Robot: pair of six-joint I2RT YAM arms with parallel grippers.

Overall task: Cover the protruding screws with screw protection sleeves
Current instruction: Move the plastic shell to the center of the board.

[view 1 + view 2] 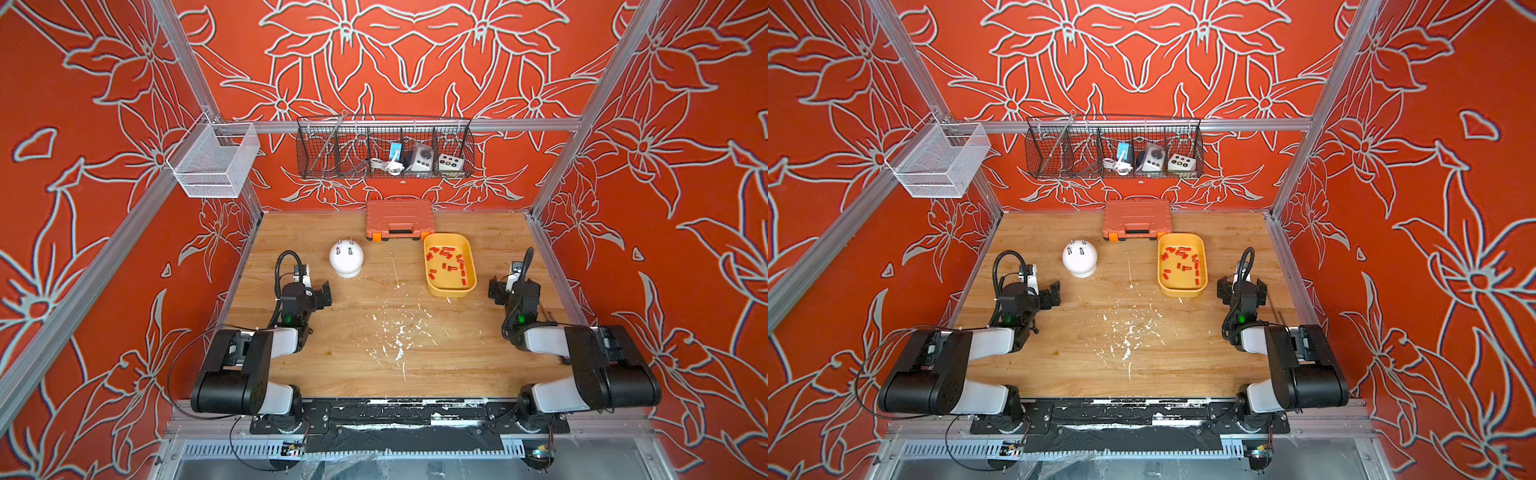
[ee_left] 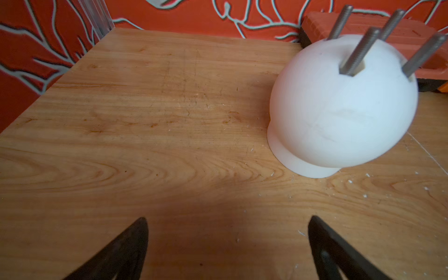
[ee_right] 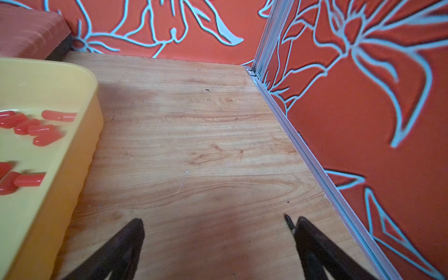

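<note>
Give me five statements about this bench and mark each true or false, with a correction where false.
1. The screws in the white dome are all bare. True.
2. The sleeves lie scattered around the white dome. False: they lie in the yellow tray.
3. The left claw and the right claw are both open and empty. True.
4. The orange case stands open. False: it is shut, at the back wall.
5. The white dome stands nearer the right claw. False: it stands nearer the left claw.

bare board [image 1: 374,328] between protruding screws [image 1: 350,250] and yellow tray [image 1: 451,292], tool case [image 1: 400,218] behind
</note>
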